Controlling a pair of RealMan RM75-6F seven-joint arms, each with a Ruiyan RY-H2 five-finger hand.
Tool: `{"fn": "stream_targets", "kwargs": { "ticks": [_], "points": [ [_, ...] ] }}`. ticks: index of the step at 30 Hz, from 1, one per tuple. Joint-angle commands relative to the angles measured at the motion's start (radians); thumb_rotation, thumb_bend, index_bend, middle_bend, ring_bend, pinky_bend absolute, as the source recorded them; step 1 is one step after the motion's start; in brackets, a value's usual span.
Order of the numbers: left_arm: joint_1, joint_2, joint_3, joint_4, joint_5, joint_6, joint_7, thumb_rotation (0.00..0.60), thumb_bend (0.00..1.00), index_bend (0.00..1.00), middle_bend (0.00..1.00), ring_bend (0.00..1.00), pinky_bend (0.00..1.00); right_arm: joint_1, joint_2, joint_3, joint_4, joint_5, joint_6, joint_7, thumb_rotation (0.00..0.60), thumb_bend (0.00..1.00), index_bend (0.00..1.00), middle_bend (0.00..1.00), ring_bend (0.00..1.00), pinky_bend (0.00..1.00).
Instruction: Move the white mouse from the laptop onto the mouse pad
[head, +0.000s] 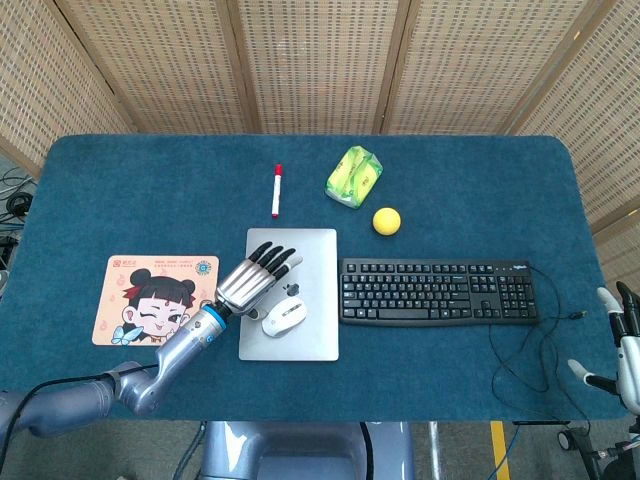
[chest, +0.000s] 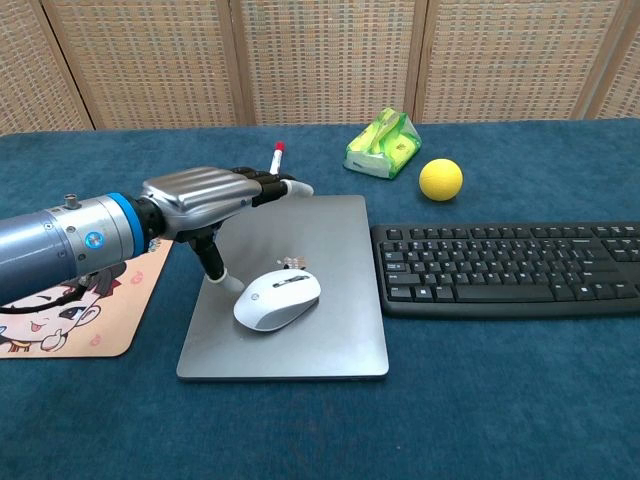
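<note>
Your left hand (chest: 205, 195) — fingers spread, holding nothing — hovers over laptop (chest: 300, 345) | thumb beside white mouse (chest: 277, 300) | mouse pad (chest: 95, 320) lower left | right hand (head: 628, 345) at the right edge, grip unclear.

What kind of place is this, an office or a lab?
Probably a lab set up to look like an office desk: a closed laptop, keyboard and cartoon mouse pad lie on a blue-covered table, with woven screens behind.
</note>
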Motion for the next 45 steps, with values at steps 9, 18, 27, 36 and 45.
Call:
{"fn": "stream_targets", "kwargs": {
  "ticks": [9, 18, 27, 36, 45],
  "points": [
    [-0.03, 0.059, 0.038, -0.149, 0.014, -0.023, 0.081, 0.6, 0.02, 0.0, 0.0, 0.0, 0.0, 0.0, 0.003, 0.003, 0.002, 0.006, 0.002, 0.006, 0.6, 0.04, 0.07, 0.0, 0.0, 0.0],
    [-0.062, 0.032, 0.038, -0.19, -0.022, -0.047, 0.152, 0.6, 0.02, 0.0, 0.0, 0.0, 0.0, 0.0, 0.002, 0.003, 0.004, 0.007, 0.002, 0.006, 0.6, 0.04, 0.07, 0.0, 0.0, 0.0],
    [-0.092, 0.132, 0.054, -0.281, 0.01, -0.072, 0.158, 0.6, 0.04, 0.0, 0.0, 0.0, 0.0, -0.001, 0.004, 0.004, 0.007, 0.013, 0.002, 0.011, 0.6, 0.04, 0.07, 0.0, 0.0, 0.0],
    [-0.198, 0.235, 0.136, -0.218, 0.32, -0.081, -0.01, 0.6, 0.15, 0.01, 0.0, 0.0, 0.03, 0.002, 0.001, 0.009, 0.008, 0.024, -0.002, 0.004, 0.6, 0.04, 0.07, 0.0, 0.0, 0.0],
    [-0.331, 0.187, 0.272, 0.015, 0.589, 0.013, -0.28, 0.6, 0.15, 0.09, 0.0, 0.01, 0.12, 0.006, 0.0, 0.019, 0.02, 0.055, -0.018, 0.01, 0.6, 0.04, 0.07, 0.0, 0.0, 0.0]
  ]
}}
